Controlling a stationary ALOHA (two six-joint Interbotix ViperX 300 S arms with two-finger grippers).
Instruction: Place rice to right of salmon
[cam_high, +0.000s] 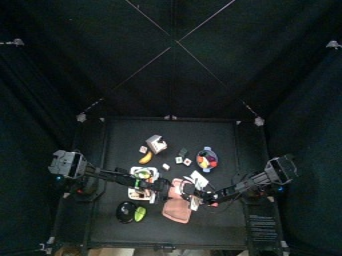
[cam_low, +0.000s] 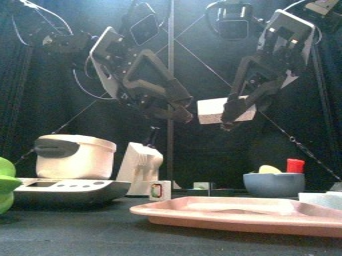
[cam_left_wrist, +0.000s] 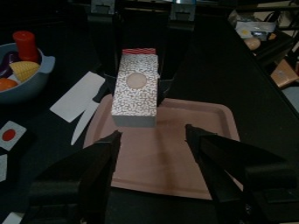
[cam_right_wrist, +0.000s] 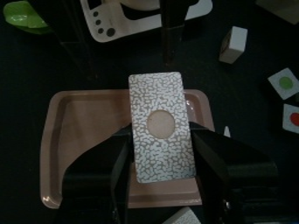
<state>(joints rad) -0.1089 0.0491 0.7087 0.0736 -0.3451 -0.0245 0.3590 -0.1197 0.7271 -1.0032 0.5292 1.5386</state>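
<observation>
A large flat pink tray is low at the front in the front view (cam_low: 227, 210) and under both grippers in the wrist views (cam_left_wrist: 176, 166) (cam_right_wrist: 82, 140); it also shows in the top view (cam_high: 178, 211). My right gripper (cam_right_wrist: 170, 162) is shut on the rice (cam_right_wrist: 162, 122), a white speckled block, and holds it in the air above the tray (cam_low: 221, 108). The left wrist view shows the rice (cam_left_wrist: 138, 87) hanging over the tray's far part. My left gripper (cam_left_wrist: 152, 149) is open and empty, well above the tray.
A white rice cooker (cam_low: 74, 155) on a flat device with buttons and a white carton (cam_low: 143, 165) stand at the left. A blue bowl (cam_low: 274, 182) with toy food is at the right. A banana (cam_high: 146, 156), a green item (cam_high: 127, 211) and small white tags (cam_right_wrist: 284, 81) lie around.
</observation>
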